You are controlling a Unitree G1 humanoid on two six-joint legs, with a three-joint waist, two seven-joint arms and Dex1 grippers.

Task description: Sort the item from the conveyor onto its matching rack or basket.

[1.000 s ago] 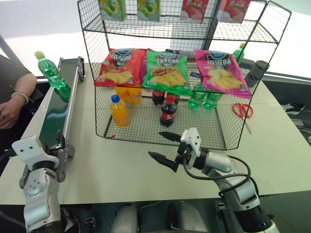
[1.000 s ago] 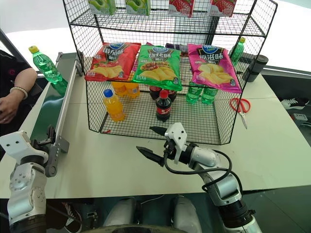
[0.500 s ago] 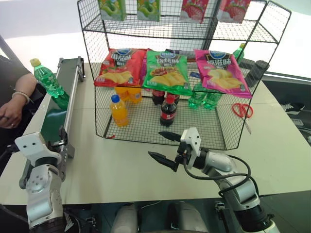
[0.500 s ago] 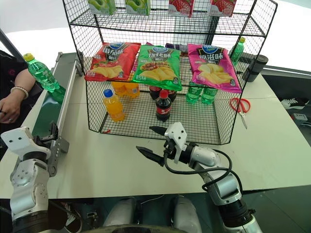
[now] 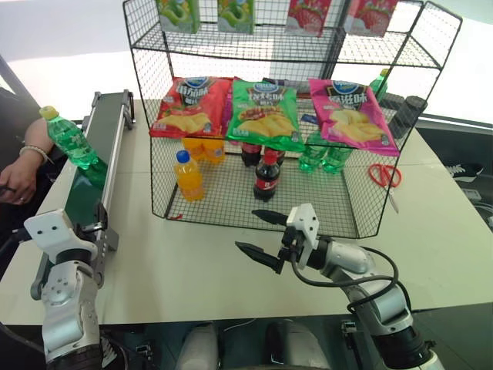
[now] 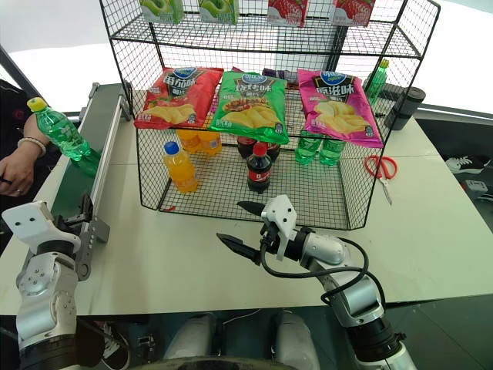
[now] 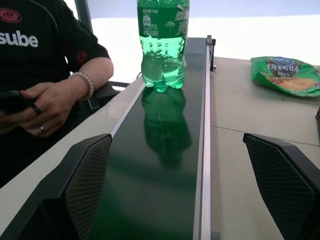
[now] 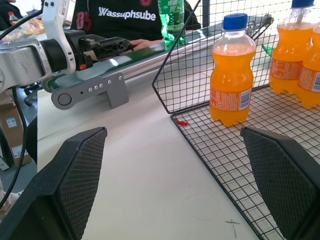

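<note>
The item, a clear-green soda bottle (image 5: 71, 140) with a yellow cap, stands upright on the dark green conveyor (image 5: 92, 166) at the table's left. In the left wrist view the bottle (image 7: 162, 45) is straight ahead on the belt (image 7: 160, 165), some way beyond my left gripper (image 7: 177, 137), which is open and empty at the belt's near end. My right gripper (image 5: 246, 229) is open and empty over the table, just in front of the black wire rack (image 5: 142, 100).
The rack's floor carries orange-drink bottles (image 5: 188, 176), cola bottles (image 5: 266, 177) and green bottles (image 5: 323, 158), and chip bags (image 5: 266, 114) hang above them. Red scissors (image 5: 383, 176) lie to its right. A person's hand (image 5: 19, 181) rests left of the conveyor.
The green bottle has travelled along the belt toward my left gripper. Both grippers have stayed in place and open.
</note>
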